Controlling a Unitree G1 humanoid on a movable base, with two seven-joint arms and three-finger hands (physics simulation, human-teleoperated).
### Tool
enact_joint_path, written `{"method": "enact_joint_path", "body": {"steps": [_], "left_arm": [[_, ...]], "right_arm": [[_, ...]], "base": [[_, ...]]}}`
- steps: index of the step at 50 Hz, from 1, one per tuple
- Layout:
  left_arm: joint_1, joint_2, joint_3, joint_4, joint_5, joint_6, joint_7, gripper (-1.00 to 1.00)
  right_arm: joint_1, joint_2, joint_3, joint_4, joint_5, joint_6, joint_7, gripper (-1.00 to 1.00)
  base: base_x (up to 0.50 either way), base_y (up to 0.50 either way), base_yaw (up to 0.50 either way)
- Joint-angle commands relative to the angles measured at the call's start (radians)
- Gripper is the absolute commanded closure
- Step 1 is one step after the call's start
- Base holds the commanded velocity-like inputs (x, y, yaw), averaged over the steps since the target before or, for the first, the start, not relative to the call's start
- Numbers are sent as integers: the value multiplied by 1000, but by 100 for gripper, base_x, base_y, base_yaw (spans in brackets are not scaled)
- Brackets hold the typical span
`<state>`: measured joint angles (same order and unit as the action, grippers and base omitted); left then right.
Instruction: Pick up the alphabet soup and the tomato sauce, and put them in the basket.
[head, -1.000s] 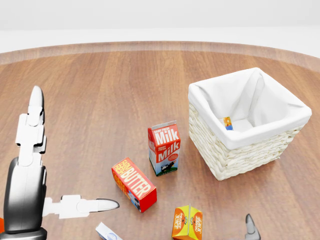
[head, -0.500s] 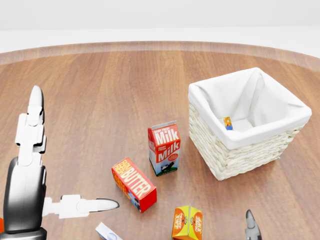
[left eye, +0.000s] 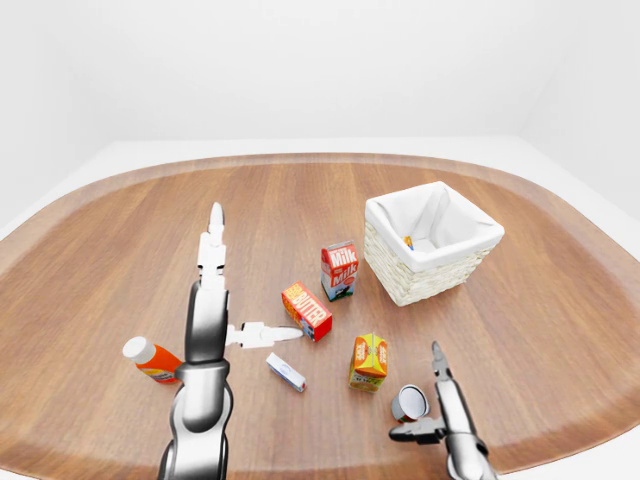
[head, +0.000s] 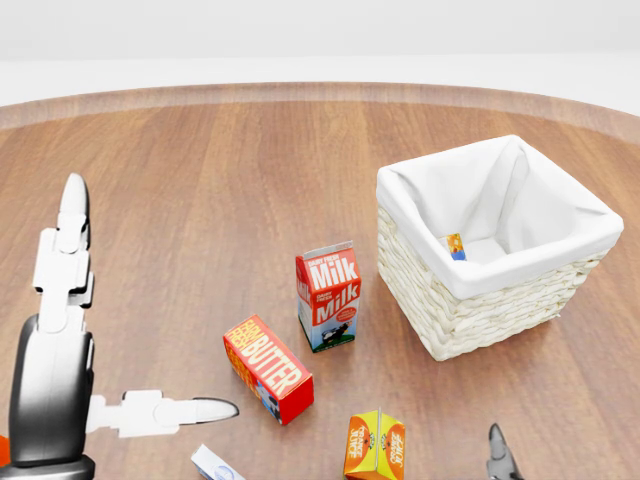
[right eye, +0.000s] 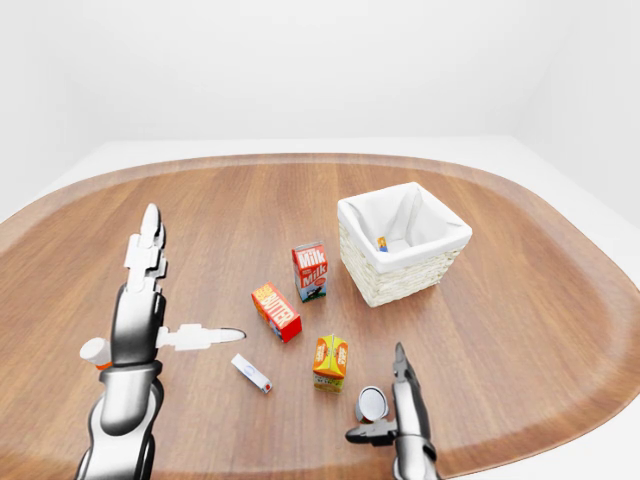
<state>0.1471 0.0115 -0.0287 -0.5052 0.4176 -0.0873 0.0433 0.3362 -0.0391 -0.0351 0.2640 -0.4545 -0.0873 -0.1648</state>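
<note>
2 open hands (left eye: 215, 300) (left eye: 440, 405) flank an upright can (left eye: 409, 402), basket (left eye: 470, 240) apart.

Bright, even, sharp renders; soft faint shadows, no glare.

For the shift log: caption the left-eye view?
Right hand open beside an upright can; basket beyond the cartons.

I see a milk carton (head: 329, 296) standing upright near the middle of the wooden table (left eye: 300, 200). Just below and left of it in the head view, a red butter box (head: 267, 368) lies on its side. An orange juice carton (left eye: 369, 361) stands lower still, toward the bottom. A small white flat packet (left eye: 286, 372) lies left of the juice carton. At far left in the left-eye view, an orange bottle with a white cap (left eye: 151, 359) lies tipped over.
</note>
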Motion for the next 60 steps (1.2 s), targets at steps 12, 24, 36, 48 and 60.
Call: {"method": "enact_joint_path", "body": {"steps": [12, 24, 36, 48, 60], "left_arm": [[0, 0, 1, 3, 2, 0, 2, -100], [0, 0, 1, 3, 3, 0, 2, -100], [0, 0, 1, 3, 3, 0, 1, -100], [0, 0, 1, 3, 3, 0, 1, -100], [0, 0, 1, 3, 3, 0, 1, -100]], "right_arm": [[-9, -2, 29, 25, -28, 0, -30, -100], [0, -6, 46, 9, -29, 0, -32, 100], [82, 3, 77, -131, -7, 0, 4, 100], [214, -15, 144, -363, 14, 0, 25, 100], [239, -37, 150, -403, 15, 0, 0, 100]], "base": [[0, 0, 0], [0, 0, 0], [0, 0, 0], [0, 0, 0], [0, 0, 0]]}}
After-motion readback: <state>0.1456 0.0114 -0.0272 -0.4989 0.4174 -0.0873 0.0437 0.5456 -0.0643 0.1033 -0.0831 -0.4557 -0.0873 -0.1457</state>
